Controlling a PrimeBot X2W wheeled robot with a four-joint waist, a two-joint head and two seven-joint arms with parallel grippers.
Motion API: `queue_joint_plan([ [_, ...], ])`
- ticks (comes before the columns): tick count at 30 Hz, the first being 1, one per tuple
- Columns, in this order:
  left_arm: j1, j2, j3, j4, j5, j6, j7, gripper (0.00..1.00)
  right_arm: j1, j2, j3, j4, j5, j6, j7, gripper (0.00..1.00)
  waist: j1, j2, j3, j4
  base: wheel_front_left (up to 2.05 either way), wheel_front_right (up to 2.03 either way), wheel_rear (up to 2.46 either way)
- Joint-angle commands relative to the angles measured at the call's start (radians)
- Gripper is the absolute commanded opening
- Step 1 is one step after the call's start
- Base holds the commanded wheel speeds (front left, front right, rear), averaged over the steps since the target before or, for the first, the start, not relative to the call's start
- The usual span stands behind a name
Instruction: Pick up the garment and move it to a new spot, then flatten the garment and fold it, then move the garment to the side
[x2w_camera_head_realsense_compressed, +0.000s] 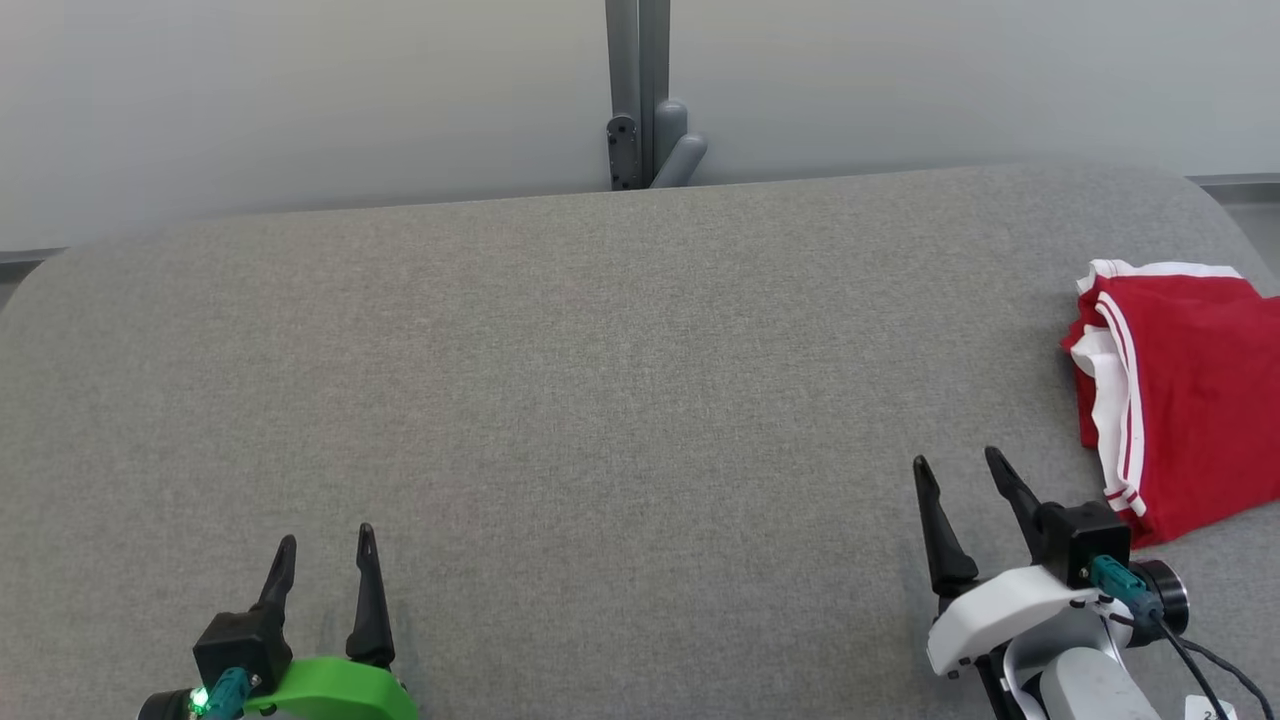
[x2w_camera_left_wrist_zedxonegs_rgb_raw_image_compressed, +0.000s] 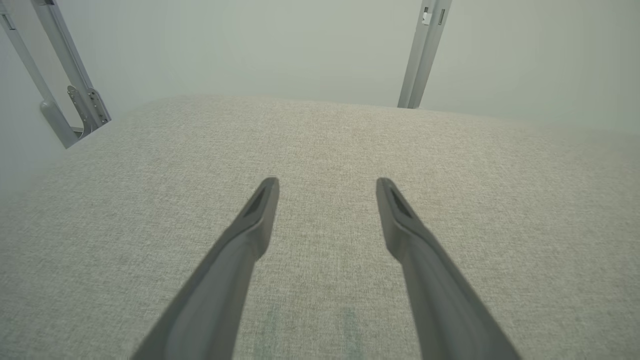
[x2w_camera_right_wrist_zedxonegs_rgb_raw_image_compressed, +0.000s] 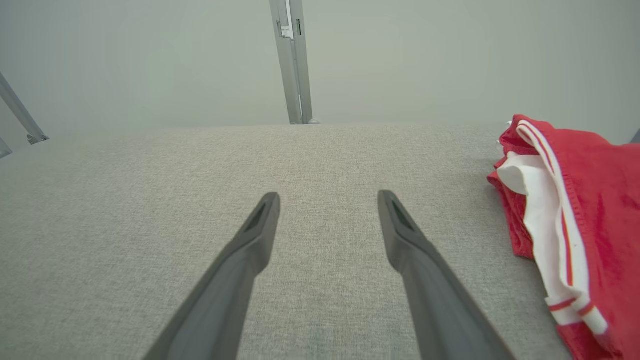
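Head view | left gripper (x2w_camera_head_realsense_compressed: 327, 534) pointing forward, jaws apart, empty | right gripper (x2w_camera_head_realsense_compressed: 954, 455) likewise, near garment (x2w_camera_head_realsense_compressed: 1195, 400)

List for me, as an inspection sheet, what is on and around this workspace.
Surface: grey fabric-covered table.
Job's things: red garment with white trim, folded at the table's right side, running out of the head view.
Clutter: nothing seen.
Grippers: left gripper open, holding nothing; right gripper open, beside the garment, not touching it.
Cables: black cable with a teal plug at the right wrist.
Surroundings: pale wall; grey metal post behind the table.
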Motion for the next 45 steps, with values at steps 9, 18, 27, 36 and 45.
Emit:
queue_joint_plan([
  [9,0.013,0.004,0.007,0.010,-0.021,-0.018,0.000,1.00,0.017,-0.001,0.029,-0.002,0.032,-0.001,-0.003,1.00,0.0000,0.0000,0.000,-0.010,0.00,0.00,0.00],
  [18,0.001,0.004,-0.012,0.020,-0.030,-0.039,0.000,1.00,-0.001,-0.001,0.025,0.008,0.019,-0.001,-0.003,1.00,0.0000,0.0000,0.008,-0.019,0.00,0.00,0.00],
  [27,0.019,-0.006,-0.005,0.081,-0.046,-0.038,0.001,0.00,0.045,0.009,0.036,0.064,0.022,0.000,0.002,0.00,0.0000,0.0000,0.009,-0.019,0.00,0.00,0.00],
  [36,0.004,-0.005,0.016,0.061,-0.226,-0.050,0.051,0.00,0.044,0.008,0.007,0.038,0.217,0.000,0.052,0.00,0.0000,0.0000,0.007,-0.017,0.00,0.00,0.00],
  [45,-0.008,-0.004,0.030,0.038,-0.378,-0.061,0.091,0.00,0.042,0.007,-0.015,0.014,0.380,0.000,0.094,0.00,0.0000,0.0000,0.005,-0.015,0.00,0.00,0.00],
])
